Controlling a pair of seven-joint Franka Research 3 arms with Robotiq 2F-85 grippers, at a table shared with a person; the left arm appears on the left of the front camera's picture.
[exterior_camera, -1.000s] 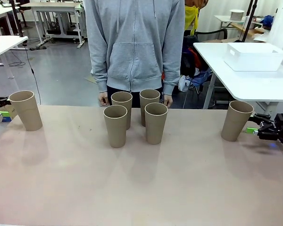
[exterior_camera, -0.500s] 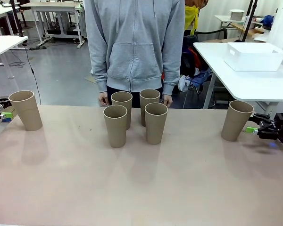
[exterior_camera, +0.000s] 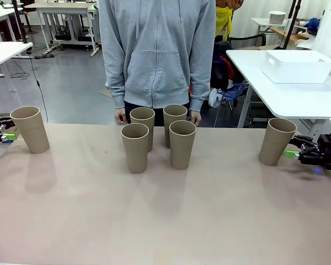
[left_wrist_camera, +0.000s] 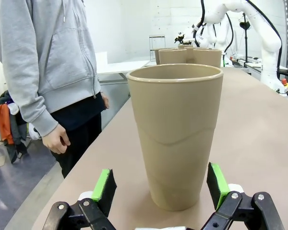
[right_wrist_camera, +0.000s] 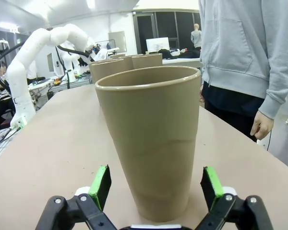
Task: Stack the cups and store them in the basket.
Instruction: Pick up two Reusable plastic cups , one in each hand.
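Observation:
Six tan cups stand upright on the table. One cup (exterior_camera: 31, 130) is at the far left, one cup (exterior_camera: 276, 142) at the far right, and several cluster mid-table in front of the person, the nearest cup (exterior_camera: 135, 148) among them. My left gripper (exterior_camera: 7, 133) is open beside the left cup (left_wrist_camera: 175, 134), which stands just past its green pads (left_wrist_camera: 104, 185). My right gripper (exterior_camera: 292, 150) is open in the same way at the right cup (right_wrist_camera: 150, 139), green pads (right_wrist_camera: 100, 185) either side of its base. The white basket (exterior_camera: 298, 67) sits on a separate white table at the back right.
A person in a grey hoodie (exterior_camera: 157, 52) stands at the far edge, hands (exterior_camera: 121, 116) hanging just behind the middle cups. The near half of the table (exterior_camera: 165, 221) is bare. The white side table (exterior_camera: 281, 96) is apart from mine.
My left gripper has edged a little to the right, toward its cup. The right gripper has barely moved. No cup has moved.

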